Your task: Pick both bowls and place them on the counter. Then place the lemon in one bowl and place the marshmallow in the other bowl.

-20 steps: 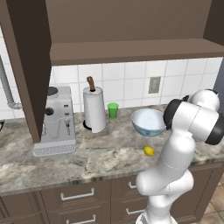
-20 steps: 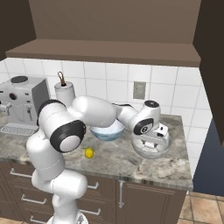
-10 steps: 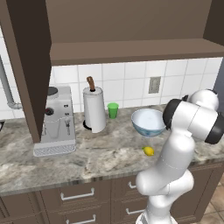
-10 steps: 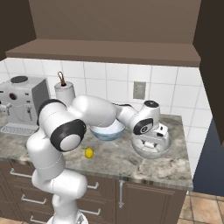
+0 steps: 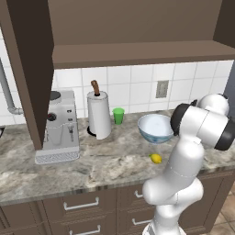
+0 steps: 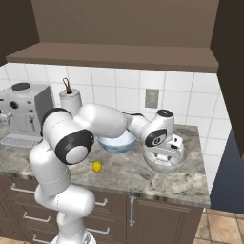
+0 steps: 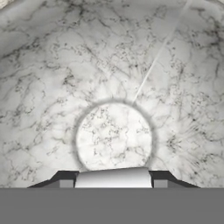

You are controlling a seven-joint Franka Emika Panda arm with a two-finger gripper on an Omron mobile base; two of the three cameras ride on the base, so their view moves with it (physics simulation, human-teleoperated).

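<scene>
Two bowls sit on the surface (image 6: 143, 183), the patterned one (image 5: 155, 128) beside one lemon (image 6: 97, 166), near a green cup (image 5: 119, 115) and paper-towel roll (image 5: 99, 114), while my fingers (image 6: 167, 155) dip into the marbled bowl (image 6: 166, 162), their spread hidden from me.

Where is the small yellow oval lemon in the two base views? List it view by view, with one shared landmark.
Left base view: the lemon lies on the counter right of centre, beside the arm.
Right base view: it lies left of centre, near the counter's front edge.
Shared landmark: the blue-patterned white bowl just behind it.
</scene>
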